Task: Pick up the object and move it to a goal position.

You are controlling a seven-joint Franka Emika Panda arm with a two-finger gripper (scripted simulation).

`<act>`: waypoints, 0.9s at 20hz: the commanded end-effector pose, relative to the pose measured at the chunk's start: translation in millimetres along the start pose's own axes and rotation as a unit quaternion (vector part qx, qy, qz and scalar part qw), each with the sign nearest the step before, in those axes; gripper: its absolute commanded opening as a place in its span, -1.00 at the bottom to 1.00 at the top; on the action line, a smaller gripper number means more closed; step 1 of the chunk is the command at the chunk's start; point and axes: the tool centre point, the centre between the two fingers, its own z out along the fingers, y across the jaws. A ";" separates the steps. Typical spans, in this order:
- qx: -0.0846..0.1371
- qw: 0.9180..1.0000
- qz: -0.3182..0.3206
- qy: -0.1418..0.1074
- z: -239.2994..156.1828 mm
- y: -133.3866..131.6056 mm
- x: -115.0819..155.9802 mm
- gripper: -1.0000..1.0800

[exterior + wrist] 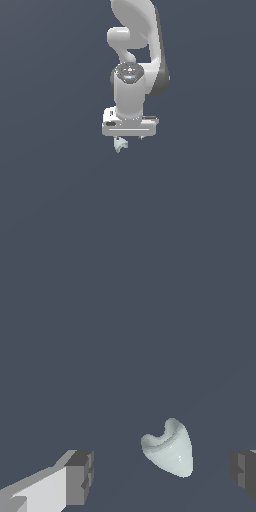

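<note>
The object (119,145) is a tiny pale mint-white cup-like piece with small prongs, lying on the dark floor just below the white robot hand in the exterior view. In the wrist view the object (170,448) lies between the two fingers, nearer the right one. My gripper (160,473) is open and empty, its grey fingertips (82,476) wide apart on either side of the object. In the exterior view the gripper (129,137) hangs straight down over the object, its fingers mostly hidden by the hand.
The white arm (135,45) rises behind the hand in the exterior view. Around it is a plain dark blue-grey floor (60,200) with no other objects in view.
</note>
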 end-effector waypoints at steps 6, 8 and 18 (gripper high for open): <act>0.004 1.000 -0.006 0.006 -4.5 -1.7 2.5 0.92; 0.007 1.000 -0.010 0.010 -7.9 -3.0 4.3 0.92; 0.009 1.000 -0.014 0.012 -9.6 -3.5 5.2 0.92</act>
